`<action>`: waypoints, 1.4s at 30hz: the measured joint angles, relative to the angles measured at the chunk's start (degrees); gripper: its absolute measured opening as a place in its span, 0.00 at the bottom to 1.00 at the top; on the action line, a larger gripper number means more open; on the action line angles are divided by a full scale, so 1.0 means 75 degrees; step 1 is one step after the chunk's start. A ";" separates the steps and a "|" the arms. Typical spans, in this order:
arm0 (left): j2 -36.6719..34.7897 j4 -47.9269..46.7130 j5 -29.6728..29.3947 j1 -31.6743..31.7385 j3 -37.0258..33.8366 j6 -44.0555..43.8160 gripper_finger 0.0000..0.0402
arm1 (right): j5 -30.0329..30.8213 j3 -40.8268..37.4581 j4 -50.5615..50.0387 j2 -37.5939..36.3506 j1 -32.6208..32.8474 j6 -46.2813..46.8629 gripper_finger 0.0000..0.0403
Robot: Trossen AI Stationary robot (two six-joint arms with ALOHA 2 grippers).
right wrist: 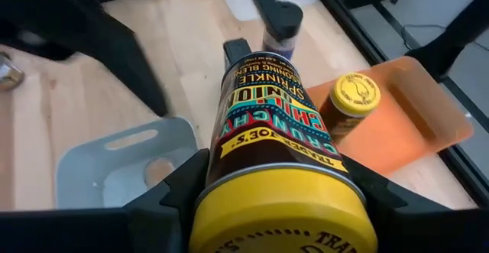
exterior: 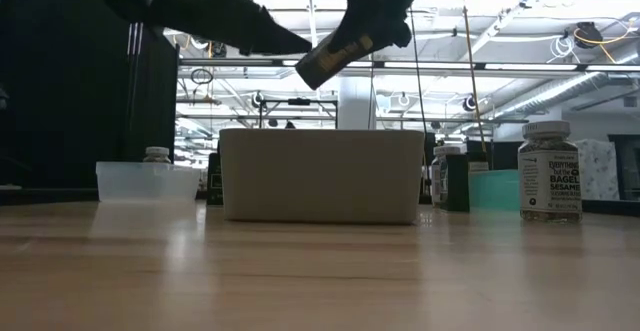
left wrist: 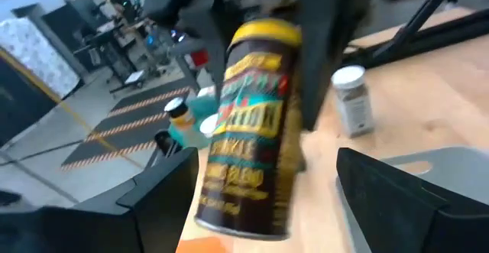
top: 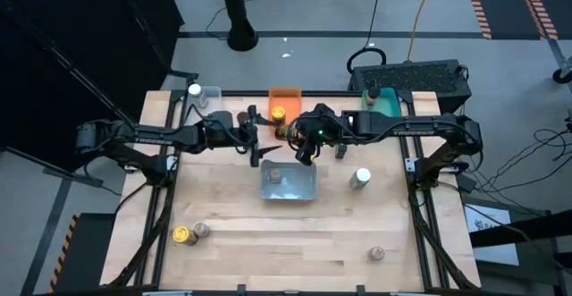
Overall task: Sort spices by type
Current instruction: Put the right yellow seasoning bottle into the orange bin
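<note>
I see the wooden table [top: 223, 247] first, with both arms reaching to its middle near the far edge. The grey bin [top: 289, 183] sits at centre with one jar lying in it; behind it stand the orange bin [top: 286, 95], the teal bin [top: 387, 105] and the clear bin [top: 208, 95], each holding a jar. My right gripper [right wrist: 267, 184] is clamped on the yellow-lidded jar [right wrist: 275, 161] — dark-bodied, with a bright label of teal, red and yellow lettering and a wide yellow cap. It hangs in the air, tilted, above the table just behind the grey bin and beside the orange bin, where a like yellow-capped jar [right wrist: 350, 100] stands. My left gripper [top: 255, 128] hovers just to that jar's left, fingers spread and empty. Loose jars stay on the table: a white-lidded jar [top: 360, 179] right of the grey bin, two at the near left, one at the near right
</note>
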 joint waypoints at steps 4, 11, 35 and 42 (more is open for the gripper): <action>0.0224 0.0200 -0.0056 0.0057 0.0003 0.0273 0.79 | -0.0002 0.0000 0.0060 0.0000 0.0012 -0.0001 0.47; 0.0844 0.0863 -0.0053 0.0084 0.0000 0.0387 0.79 | -0.0028 0.0000 0.0093 0.0000 0.0012 -0.0003 0.47; 0.0975 0.0862 0.0009 0.0084 0.0000 0.0110 0.56 | -0.0099 0.0000 0.0304 -0.0248 0.0076 -0.0409 0.74; 0.0978 0.2254 0.0772 0.0092 -0.0499 -0.0408 0.56 | -0.0160 0.0011 0.0368 -0.0904 0.0172 -0.0822 0.80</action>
